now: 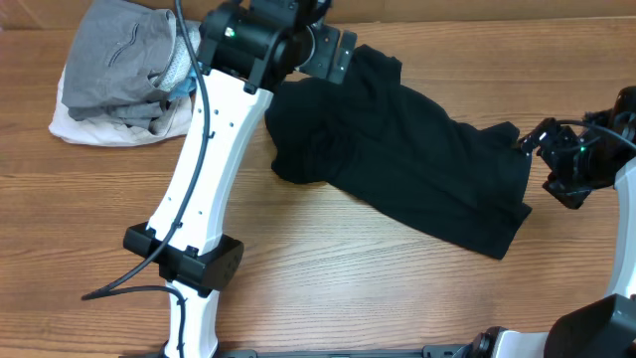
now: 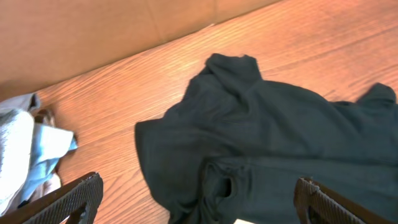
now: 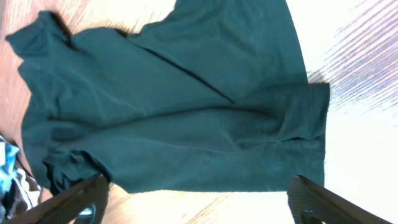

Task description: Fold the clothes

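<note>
The black garment point(image 1: 397, 149) lies crumpled and loosely spread across the middle of the wooden table, running from back centre to front right. It shows in the left wrist view point(image 2: 273, 143) and the right wrist view point(image 3: 180, 106). My left gripper point(image 1: 333, 52) hovers at the garment's far left end, open and empty, fingers point(image 2: 199, 202) wide apart above the cloth. My right gripper point(image 1: 545, 159) is open and empty just off the garment's right edge, fingers point(image 3: 199, 199) wide apart above bare table beside the hem.
A pile of grey, white and light-blue folded garments point(image 1: 124, 70) sits at the back left, and it shows in the left wrist view point(image 2: 25, 149). A cardboard wall point(image 2: 93, 31) stands along the table's far edge.
</note>
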`<state>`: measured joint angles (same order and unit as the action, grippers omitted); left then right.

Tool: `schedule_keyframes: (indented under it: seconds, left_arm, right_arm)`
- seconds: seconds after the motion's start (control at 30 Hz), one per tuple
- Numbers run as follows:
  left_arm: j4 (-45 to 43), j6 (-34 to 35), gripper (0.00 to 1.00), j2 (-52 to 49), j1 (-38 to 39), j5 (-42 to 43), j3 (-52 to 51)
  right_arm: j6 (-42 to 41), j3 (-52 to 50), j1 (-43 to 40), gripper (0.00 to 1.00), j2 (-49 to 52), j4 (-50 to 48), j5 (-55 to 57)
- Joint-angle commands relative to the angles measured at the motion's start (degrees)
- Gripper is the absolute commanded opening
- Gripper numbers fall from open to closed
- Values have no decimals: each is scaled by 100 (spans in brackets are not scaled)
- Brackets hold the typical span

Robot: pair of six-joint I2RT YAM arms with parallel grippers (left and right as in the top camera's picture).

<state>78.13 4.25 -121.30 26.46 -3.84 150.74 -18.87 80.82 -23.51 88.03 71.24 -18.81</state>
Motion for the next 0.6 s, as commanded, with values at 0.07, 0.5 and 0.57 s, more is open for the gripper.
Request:
schedule_keyframes:
  seconds: [0.07, 0.5, 0.57]
  left_arm:
    - [-323, -153, 100, 66, 61, 103, 105]
    - [-2304, -173, 100, -341, -195, 26, 72]
    - [-2288, -177, 100, -590, -258, 28, 72]
  right_arm:
    - [129, 1049, 249, 100, -177, 437, 450]
    - [601, 1602, 396, 100, 155, 352, 730]
    - [717, 1600, 404, 100, 256, 398, 723]
